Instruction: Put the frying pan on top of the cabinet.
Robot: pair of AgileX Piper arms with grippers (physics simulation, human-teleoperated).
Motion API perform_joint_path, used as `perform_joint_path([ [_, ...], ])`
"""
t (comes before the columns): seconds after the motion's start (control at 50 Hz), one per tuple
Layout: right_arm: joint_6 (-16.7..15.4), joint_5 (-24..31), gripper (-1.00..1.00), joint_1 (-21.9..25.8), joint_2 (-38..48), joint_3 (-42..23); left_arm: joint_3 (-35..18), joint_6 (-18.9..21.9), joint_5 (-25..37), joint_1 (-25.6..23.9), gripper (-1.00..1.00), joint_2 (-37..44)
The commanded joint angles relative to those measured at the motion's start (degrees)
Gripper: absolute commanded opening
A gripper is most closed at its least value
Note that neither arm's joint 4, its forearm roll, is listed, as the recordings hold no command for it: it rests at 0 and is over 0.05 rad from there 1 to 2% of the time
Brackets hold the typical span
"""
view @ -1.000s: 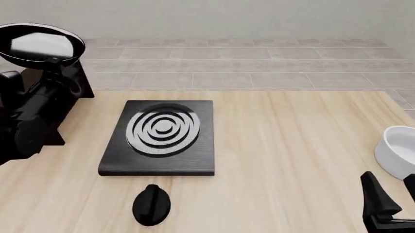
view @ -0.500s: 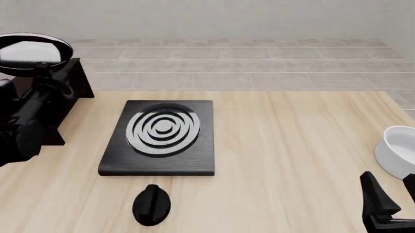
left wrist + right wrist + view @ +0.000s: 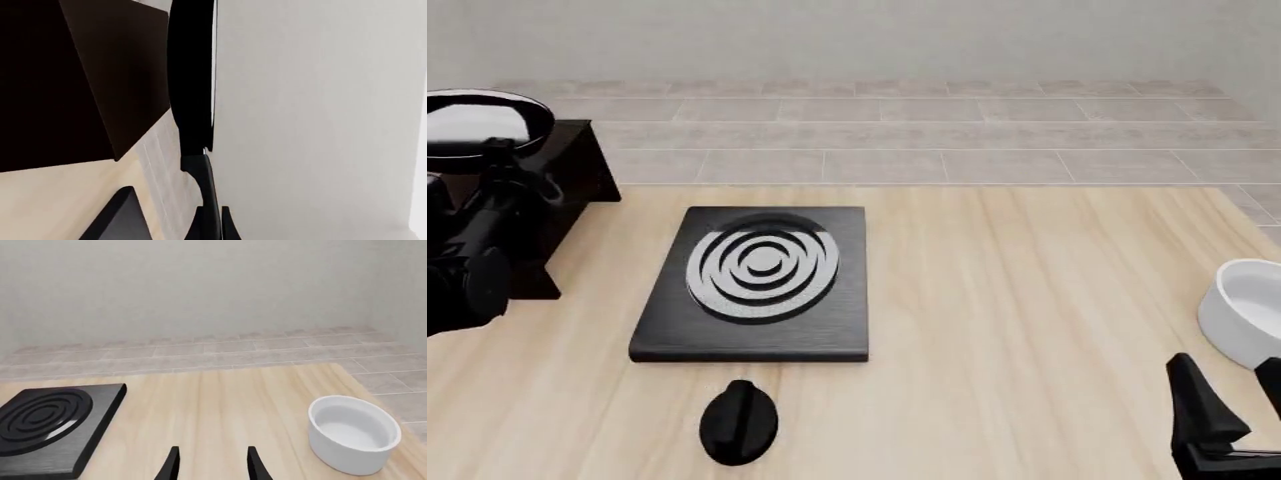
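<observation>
The frying pan (image 3: 475,122), glossy black with a pale inside, is level at the far left, low over the flat top of the dark cabinet (image 3: 571,172). I cannot tell whether it touches the top. My left gripper (image 3: 491,166) is shut on the pan's thin handle. In the left wrist view the pan (image 3: 191,75) shows edge-on beside the cabinet (image 3: 73,85), with the handle (image 3: 208,195) running into the gripper (image 3: 212,229). My right gripper (image 3: 213,467) is open and empty, low at the near right of the table (image 3: 1225,430).
A flat black stove plate (image 3: 758,280) with grey rings lies left of the table's middle, also in the right wrist view (image 3: 47,422). A black knob-like object (image 3: 738,422) lies in front of it. A white bowl (image 3: 1244,312) stands at the right edge (image 3: 353,432).
My left gripper has carried the frying pan down and to the left, from high above the cabinet to low over its top. The right arm has not moved.
</observation>
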Motion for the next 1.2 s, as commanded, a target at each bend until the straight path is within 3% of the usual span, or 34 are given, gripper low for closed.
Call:
perform_joint_path([
  [0.02, -0.4, -0.2, 1.0, 0.2, 0.3, 0.0, -2.4, -1.3, -2.0, 2.4, -1.0, 1.8],
  [0.26, -0.9, -0.3, 1.0, 0.3, 0.5, 0.0, -2.7, -2.3, -3.2, 3.4, -1.0, 4.6],
  [0.66, -1.0, -0.5, 1.0, 0.3, 0.9, 0.0, -3.1, -4.7, -6.3, 0.0, -1.0, 8.9],
  [1.02, -1.0, -0.5, 1.0, 0.4, 0.9, 0.0, -2.5, -6.6, -9.6, 0.0, -1.0, 13.0],
  [1.2, -1.2, -0.5, 1.0, 0.5, 0.9, 0.0, -2.0, -6.4, -9.1, 0.1, -1.0, 11.8],
])
